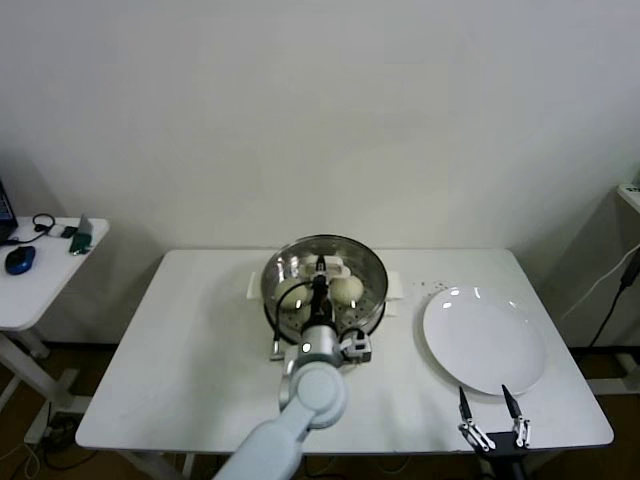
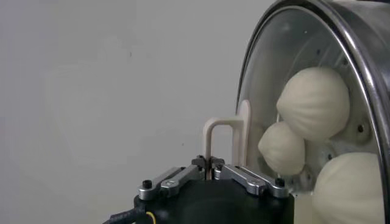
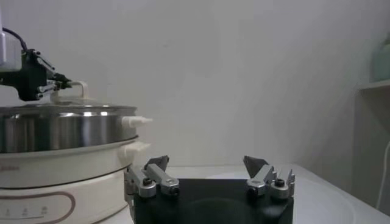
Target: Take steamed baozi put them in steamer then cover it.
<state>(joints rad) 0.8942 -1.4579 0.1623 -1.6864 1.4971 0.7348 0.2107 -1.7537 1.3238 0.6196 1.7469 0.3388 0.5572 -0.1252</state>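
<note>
- On the white surface [image 1: 190, 330], near its middle and toward the back, the steamer [image 1: 372, 278] is seen: a shiny steel basket sitting on a white cooker base [image 3: 61, 167].
- The glass cover [image 1: 290, 272] is lying on top of the steamer, with its metal rim resting on the basket's rim, as shown from the side in the right wrist view.
- Inside the basket, under the glass, cream-white buns [image 2: 314, 102] are visible; three can be made out in the left wrist view, packed close together, and at least two from the head view.
- The pale handle [image 2: 220, 140] at the centre of the cover is held by the left gripper [image 1: 320, 268], which reaches in over the steamer from the near side.
- The left fingers [image 2: 247, 177] are closed tight on the thin bar of the handle, one on each side of it, touching it.
- The handle stands upright on the cover, directly between the finger tips.
- The right gripper [image 1: 492, 405] is parked at the near right edge of the surface, just beside the near rim of the flat white plate [image 1: 485, 340].
- Its fingers [image 3: 157, 165] are spread wide apart, and nothing is held or touched by them.
- The plate lies to the right of the steamer, apart from it.
- A small side table [image 1: 45, 280] with a few dark objects is seen at the far left.
</note>
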